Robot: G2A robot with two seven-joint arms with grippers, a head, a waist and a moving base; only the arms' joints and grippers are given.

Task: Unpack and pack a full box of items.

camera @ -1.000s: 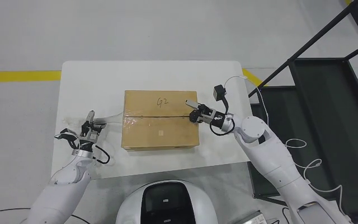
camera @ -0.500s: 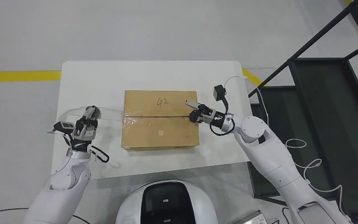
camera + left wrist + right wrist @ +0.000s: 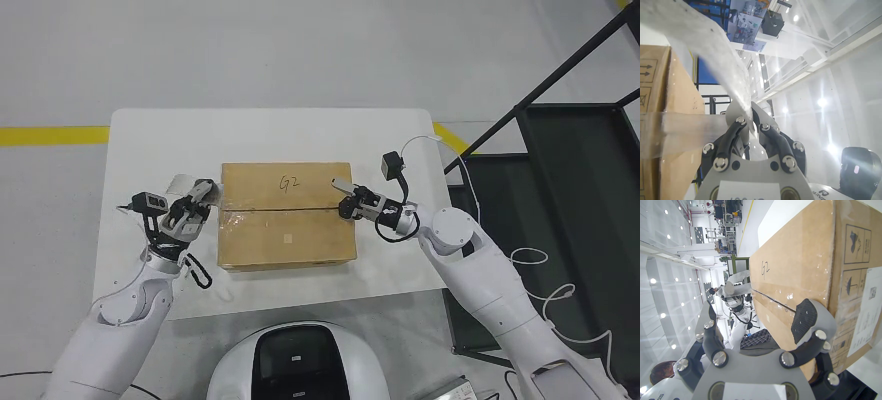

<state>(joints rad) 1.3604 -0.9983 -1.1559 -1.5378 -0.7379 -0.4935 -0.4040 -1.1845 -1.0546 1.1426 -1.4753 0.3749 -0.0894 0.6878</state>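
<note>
I am watching my left gripper (image 3: 197, 193) pinching a clear tape strip (image 3: 719, 62) tight beside the box (image 3: 286, 215), my right gripper (image 3: 345, 197) sitting spread wide, one pad (image 3: 804, 317) touching the box's edge.

The cardboard box (image 3: 287, 215) bore a handwritten "G2" (image 3: 291, 182) on its top flap. The end by the right arm carried framed handling pictograms (image 3: 857, 244), 1 of them an umbrella (image 3: 852, 284), beside a white paper label (image 3: 866, 311) whose print was too small to read. The opposite end showed a framed pair of arrows (image 3: 646, 70).
</note>
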